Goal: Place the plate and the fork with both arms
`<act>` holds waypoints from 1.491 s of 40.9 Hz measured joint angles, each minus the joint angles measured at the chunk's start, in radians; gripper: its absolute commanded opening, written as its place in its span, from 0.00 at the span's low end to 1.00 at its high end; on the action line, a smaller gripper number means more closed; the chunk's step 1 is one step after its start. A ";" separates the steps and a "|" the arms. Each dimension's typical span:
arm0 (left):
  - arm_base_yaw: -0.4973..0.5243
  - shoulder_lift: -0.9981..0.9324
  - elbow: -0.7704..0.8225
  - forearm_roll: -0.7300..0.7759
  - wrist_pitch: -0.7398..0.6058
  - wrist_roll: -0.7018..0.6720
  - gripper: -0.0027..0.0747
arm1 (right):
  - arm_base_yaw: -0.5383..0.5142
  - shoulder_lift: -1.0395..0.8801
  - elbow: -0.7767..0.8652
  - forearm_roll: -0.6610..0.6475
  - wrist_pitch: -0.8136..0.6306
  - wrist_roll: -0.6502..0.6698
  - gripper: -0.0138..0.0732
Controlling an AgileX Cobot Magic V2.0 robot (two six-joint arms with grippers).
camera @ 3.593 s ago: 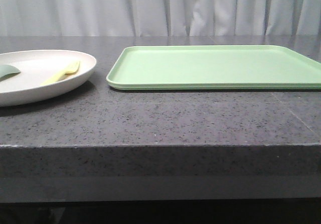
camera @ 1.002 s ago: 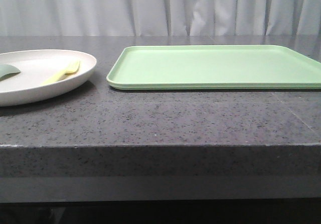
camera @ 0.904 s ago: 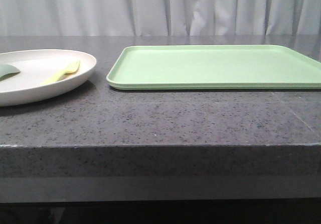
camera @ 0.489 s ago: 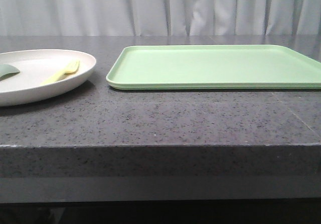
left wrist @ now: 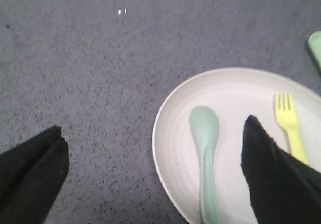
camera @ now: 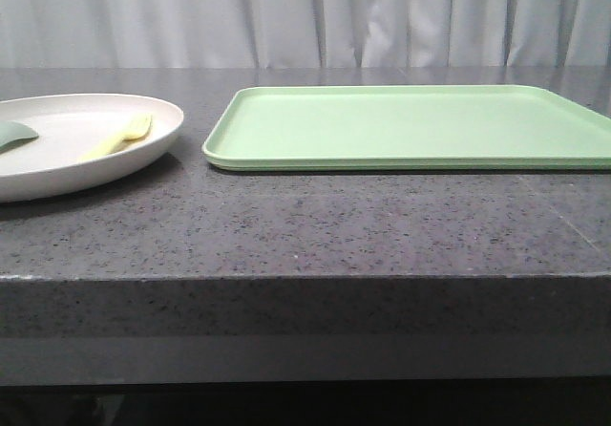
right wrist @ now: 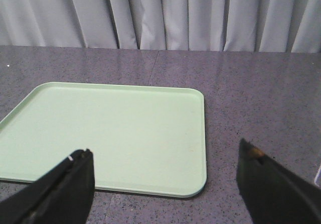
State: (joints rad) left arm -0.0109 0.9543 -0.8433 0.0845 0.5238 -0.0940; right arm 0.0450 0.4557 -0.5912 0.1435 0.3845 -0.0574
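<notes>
Plate and fork at the counter's left, tray to the right

Plate (camera: 67, 149) sits at the left end of the dark speckled counter (camera: 305, 225), cut off by the front view's edge. Inside it lie the pale-yellow fork (camera: 119, 138) and, further left, a grey-green spoon (camera: 14, 135), apart from each other. The left gripper (left wrist: 150, 148) hangs above the plate's edge, its fingers (left wrist: 273, 174) spread wide and holding nothing. Just right of the plate rests the flat light-green tray (camera: 410, 125), close to it but not touching. The right gripper (right wrist: 165, 176) hovers over the tray's near side, fingers (right wrist: 65, 189) wide apart and empty. Pale curtains (camera: 305, 15) hang behind.
</notes>
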 measured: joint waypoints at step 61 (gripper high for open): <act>0.000 0.694 -0.453 0.015 0.548 0.000 0.42 | 0.000 0.000 0.000 0.000 -0.003 0.000 0.85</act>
State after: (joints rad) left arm -0.0109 1.6478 -1.2968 0.0998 1.0714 -0.0940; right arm 0.0450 0.4557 -0.5912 0.1435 0.3814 -0.0574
